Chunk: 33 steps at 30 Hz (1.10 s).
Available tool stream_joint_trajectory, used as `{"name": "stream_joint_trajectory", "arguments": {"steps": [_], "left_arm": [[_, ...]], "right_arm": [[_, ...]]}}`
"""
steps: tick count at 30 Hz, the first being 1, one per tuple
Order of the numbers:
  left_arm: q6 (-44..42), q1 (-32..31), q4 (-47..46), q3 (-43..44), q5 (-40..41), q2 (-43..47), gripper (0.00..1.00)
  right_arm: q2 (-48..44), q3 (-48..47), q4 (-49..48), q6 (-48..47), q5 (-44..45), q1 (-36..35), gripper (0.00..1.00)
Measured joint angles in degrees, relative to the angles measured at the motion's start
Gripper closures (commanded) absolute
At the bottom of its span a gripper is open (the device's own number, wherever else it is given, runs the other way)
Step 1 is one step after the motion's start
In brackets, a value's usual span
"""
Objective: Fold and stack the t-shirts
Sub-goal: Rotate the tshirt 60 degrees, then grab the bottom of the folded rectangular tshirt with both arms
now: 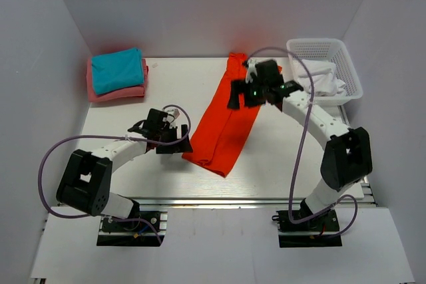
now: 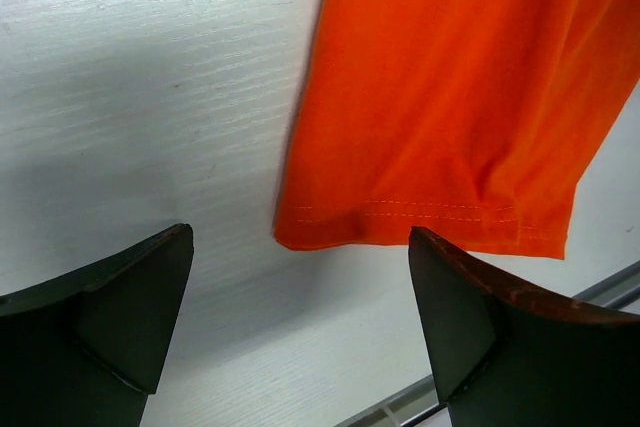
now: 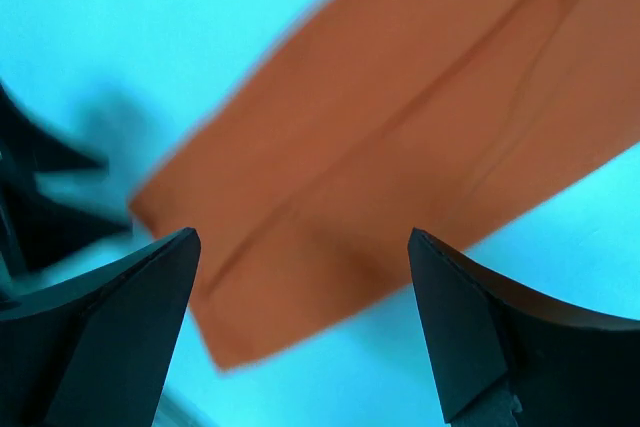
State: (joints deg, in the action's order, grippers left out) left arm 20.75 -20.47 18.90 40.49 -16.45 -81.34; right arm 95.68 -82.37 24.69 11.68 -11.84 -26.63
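**Both claws spread, 1 at the near hem of the orange strip, 1 over its middle**

My left claw [image 2: 300,237] is spread wide with nothing between its fingers. It hangs low, just beside the near hem of the orange-red shirt [image 1: 226,128]. My right claw [image 3: 303,237] is spread and empty too, and it is moving over the middle of the same shirt, toward the near hem. That wrist view is blurred, so I cannot tell how close it is to the cloth.

The shirt lies on the table [image 1: 266,164] as 1 long narrow strip with its sides folded in. It slants from the far middle toward the near left. I judge that this is why my right claw is moving to join the left at the near hem: the strip now wants folding end to end. The stitched hem has more than 1 layer, so my left claw should pinch all of them, or the strip may fall open.

The teal shirt [image 1: 116,70] lies folded on the pink shirt [image 1: 116,92] in the far-left corner. I take that pile as where the orange one will go. The white shirts [image 1: 323,79] sit bunched in the basket [image 1: 313,42] at the far right, so I judge the task to be only partway done.
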Motion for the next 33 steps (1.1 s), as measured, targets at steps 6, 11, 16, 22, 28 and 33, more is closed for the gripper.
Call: {"name": "stream_joint_trajectory", "arguments": {"steps": [6,11,16,22,28,33], "left_arm": [[-0.85,-2.58,-1.05,-0.59,2.82,-0.74,0.14],[-1.25,-3.91,-1.62,-0.87,4.96,-1.20,0.26],[-1.29,-5.64,-4.31,-1.95,5.81,-1.42,0.35],[-0.57,-8.04,-6.25,-2.97,6.67,-1.55,0.53],[-0.07,-9.55,-7.15,-3.23,7.87,-1.70,0.64],[0.61,-10.34,-7.39,-3.65,7.98,-1.70,0.85]], "right_arm": [[-2.08,21.94,4.17,2.64,-8.24,-5.07,0.10],[-7.10,30.23,3.61,6.16,-10.51,-10.40,0.10],[-7.39,31.63,0.17,10.51,-9.66,-15.45,0.12],[-2.49,31.06,-1.51,14.56,-5.84,-20.26,0.27],[-0.26,29.18,-2.21,16.72,-1.22,-22.03,0.64],[0.50,28.87,-2.14,18.08,1.88,-22.32,0.97]]}}
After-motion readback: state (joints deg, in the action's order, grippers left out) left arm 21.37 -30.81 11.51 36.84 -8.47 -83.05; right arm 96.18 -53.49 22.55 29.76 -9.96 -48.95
